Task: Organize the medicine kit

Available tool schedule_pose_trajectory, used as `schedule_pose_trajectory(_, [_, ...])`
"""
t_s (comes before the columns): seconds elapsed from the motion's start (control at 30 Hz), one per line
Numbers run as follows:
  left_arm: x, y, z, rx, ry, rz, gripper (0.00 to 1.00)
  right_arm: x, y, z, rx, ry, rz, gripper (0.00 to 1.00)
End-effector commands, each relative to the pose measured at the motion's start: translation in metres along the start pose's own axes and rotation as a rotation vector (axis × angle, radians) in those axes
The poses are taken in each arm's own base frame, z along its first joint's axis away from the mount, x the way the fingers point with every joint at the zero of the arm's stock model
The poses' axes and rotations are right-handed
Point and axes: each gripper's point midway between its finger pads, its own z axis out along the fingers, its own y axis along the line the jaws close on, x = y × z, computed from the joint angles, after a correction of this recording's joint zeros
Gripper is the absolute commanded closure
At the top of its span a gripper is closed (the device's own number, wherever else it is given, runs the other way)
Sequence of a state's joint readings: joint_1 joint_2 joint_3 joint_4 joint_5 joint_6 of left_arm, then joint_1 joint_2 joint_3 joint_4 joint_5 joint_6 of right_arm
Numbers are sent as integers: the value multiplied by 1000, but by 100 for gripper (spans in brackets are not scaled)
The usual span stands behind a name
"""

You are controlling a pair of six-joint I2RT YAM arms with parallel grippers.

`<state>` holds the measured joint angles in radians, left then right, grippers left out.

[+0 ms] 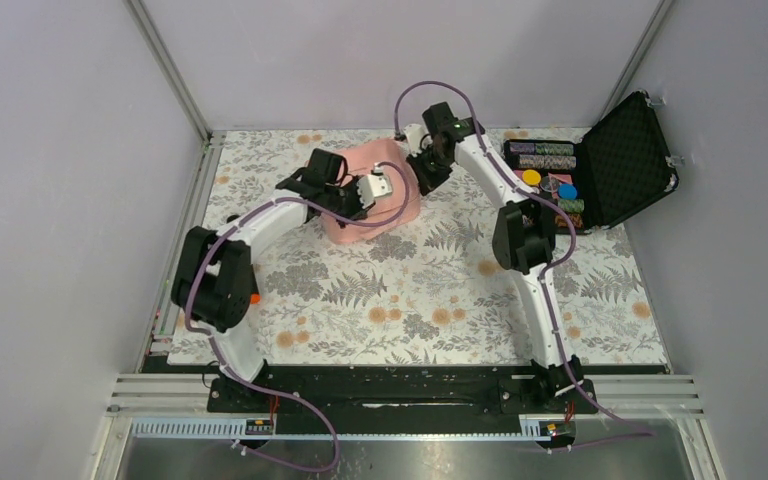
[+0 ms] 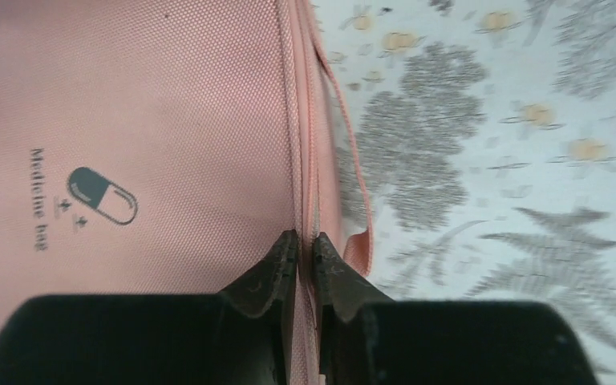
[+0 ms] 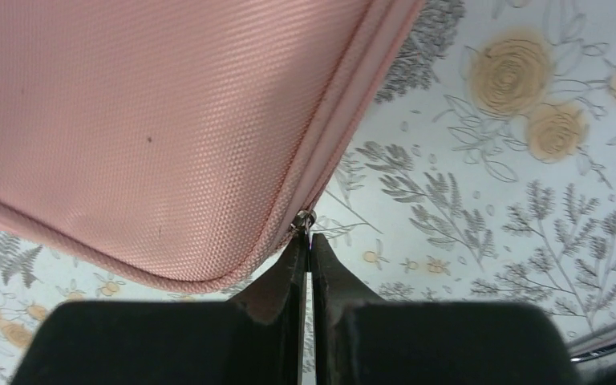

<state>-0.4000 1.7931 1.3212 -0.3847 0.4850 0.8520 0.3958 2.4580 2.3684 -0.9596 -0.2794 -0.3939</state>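
Note:
The pink medicine kit point(image 1: 360, 228) lies closed on the flowered cloth at the back middle. In the left wrist view its lid point(image 2: 168, 120) shows a dark capsule logo point(image 2: 102, 195). My left gripper point(image 1: 375, 188) is over the kit; in its wrist view it point(image 2: 305, 245) is shut on the kit's zippered edge seam, beside a pink strap loop point(image 2: 358, 241). My right gripper point(image 1: 422, 175) is at the kit's near right corner. In the right wrist view it point(image 3: 305, 245) is shut on the metal zipper pull point(image 3: 303, 218) at the corner of the kit point(image 3: 152, 120).
A black hard case point(image 1: 615, 165) stands open at the back right, with colourful chips point(image 1: 545, 155) in its tray, close to the right arm. The flowered cloth point(image 1: 410, 300) covers the table. Grey walls enclose the sides and back.

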Motion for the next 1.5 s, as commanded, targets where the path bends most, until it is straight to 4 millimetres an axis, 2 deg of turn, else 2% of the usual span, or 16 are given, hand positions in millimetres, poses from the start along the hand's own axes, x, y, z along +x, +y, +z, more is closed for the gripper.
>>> schedule_pose_trajectory(0.0, [-9,-67,-18,138,-48,-417,100,-16,36,-15,-44,-25,39,100])
schedule_pose_trajectory(0.1, [-10,-74,-15,79,-57,-484,100,2,58,-19,-100,27,111,100])
schedule_pose_trajectory(0.17, [-7,-80,-12,57,-38,-483,100,14,64,-25,-109,52,118,100])
schedule_pose_trajectory(0.33, [-7,-99,-8,95,-22,-531,100,45,47,-33,1,85,13,100])
schedule_pose_trajectory(0.4, [-19,-108,-14,160,-52,-479,85,52,39,-32,38,78,-12,100])
schedule_pose_trajectory(0.5, [-27,-107,-38,190,-26,-237,48,56,30,-30,63,84,-41,100])
schedule_pose_trajectory(0.53, [-22,-106,-49,217,6,-115,39,55,28,-30,65,82,-54,100])
schedule_pose_trajectory(0.6, [-2,-96,-69,255,71,125,35,52,22,-28,80,83,-76,100])
schedule_pose_trajectory(0.7, [26,-79,-91,279,155,320,34,46,15,-25,96,81,-97,100])
schedule_pose_trajectory(0.8, [46,-64,-102,299,230,475,35,40,12,-22,96,85,-98,100])
schedule_pose_trajectory(0.9, [67,-60,-98,305,274,591,36,35,12,-22,93,78,-90,100])
schedule_pose_trajectory(0.97, [76,-58,-87,286,267,634,37,34,11,-21,91,74,-86,100])
schedule_pose_trajectory(1.17, [66,-40,-52,123,156,640,42,29,10,-18,85,78,-85,100])
schedule_pose_trajectory(1.27, [50,-27,-40,7,97,589,45,24,10,-14,70,78,-80,100])
schedule_pose_trajectory(1.4, [37,-18,-30,-116,32,492,52,4,8,-8,51,50,-67,100])
schedule_pose_trajectory(1.47, [34,-22,-25,-148,14,491,55,-13,5,-2,67,5,-75,100])
